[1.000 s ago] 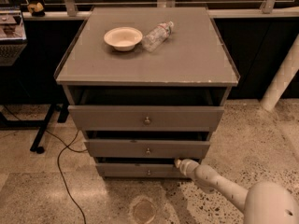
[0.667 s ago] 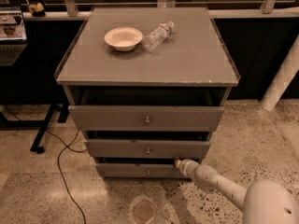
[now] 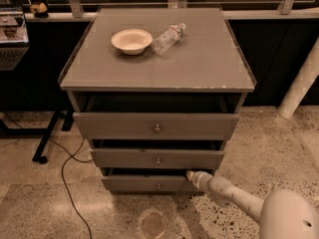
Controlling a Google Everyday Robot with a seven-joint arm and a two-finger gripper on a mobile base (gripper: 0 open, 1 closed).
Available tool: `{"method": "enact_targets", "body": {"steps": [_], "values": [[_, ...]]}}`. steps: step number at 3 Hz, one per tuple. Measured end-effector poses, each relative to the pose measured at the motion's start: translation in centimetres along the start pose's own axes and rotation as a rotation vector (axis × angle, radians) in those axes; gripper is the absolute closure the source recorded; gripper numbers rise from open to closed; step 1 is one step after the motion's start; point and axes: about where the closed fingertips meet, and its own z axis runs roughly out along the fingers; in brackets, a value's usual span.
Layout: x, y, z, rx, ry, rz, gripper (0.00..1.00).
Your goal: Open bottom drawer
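The grey cabinet [image 3: 157,73] has three drawer fronts stacked one above the other. The bottom drawer [image 3: 144,183] is the slimmest and lowest front, with a small round metal knob [image 3: 159,185] at its centre. A dark gap shows above its top edge. My gripper [image 3: 191,176] sits at the end of the white arm [image 3: 234,195], which reaches in from the lower right. The gripper is at the top right end of the bottom drawer's front, to the right of the knob. The middle drawer [image 3: 157,159] and the top drawer [image 3: 155,126] are above it.
A beige bowl [image 3: 131,40] and a lying plastic bottle [image 3: 168,39] rest on the cabinet top. A black cable [image 3: 65,176] and a table leg [image 3: 45,143] are on the floor at left. A white post [image 3: 301,83] stands at right. A round mark [image 3: 153,225] is on the floor in front.
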Motion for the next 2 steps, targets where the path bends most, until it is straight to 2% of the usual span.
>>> {"method": "enact_targets", "body": {"steps": [2], "values": [[0.42, -0.35, -0.83, 0.014, 0.014, 0.024, 1.00]]}}
